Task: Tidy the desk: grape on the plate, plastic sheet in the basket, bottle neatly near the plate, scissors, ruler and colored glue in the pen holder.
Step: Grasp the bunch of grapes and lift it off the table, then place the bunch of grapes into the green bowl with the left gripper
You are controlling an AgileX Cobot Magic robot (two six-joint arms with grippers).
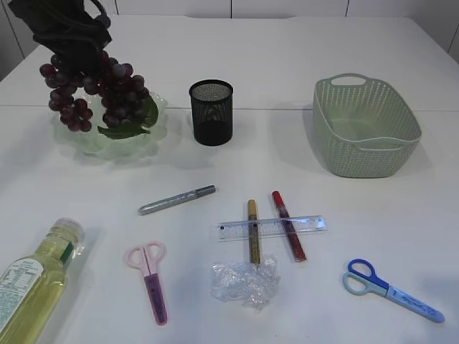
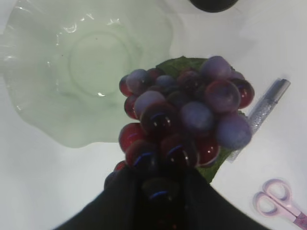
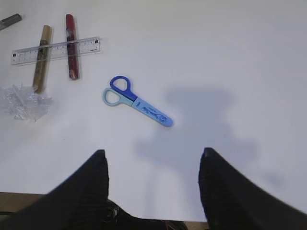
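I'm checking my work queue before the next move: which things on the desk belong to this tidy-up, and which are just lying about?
Part of the job:
- grape bunch, held by left pincer over plate
- plastic sheet, basket
- bottle
- pink scissors, blue scissors
- ruler
- silver, gold, red glue pens
- pen holder

Just lying about:
- nothing visible

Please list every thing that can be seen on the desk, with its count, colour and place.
grape bunch: 1, dark red, held above plate
plate: 1, pale green, back left
pen holder: 1, black mesh, back centre
basket: 1, green, back right
glue pens: 3, silver, gold, red, centre
ruler: 1, clear, across two pens
plastic sheet: 1, clear, front centre
scissors: 2, pink front left, blue front right
bottle: 1, yellow, lying front left
left gripper: shut on grapes
right gripper: open, empty
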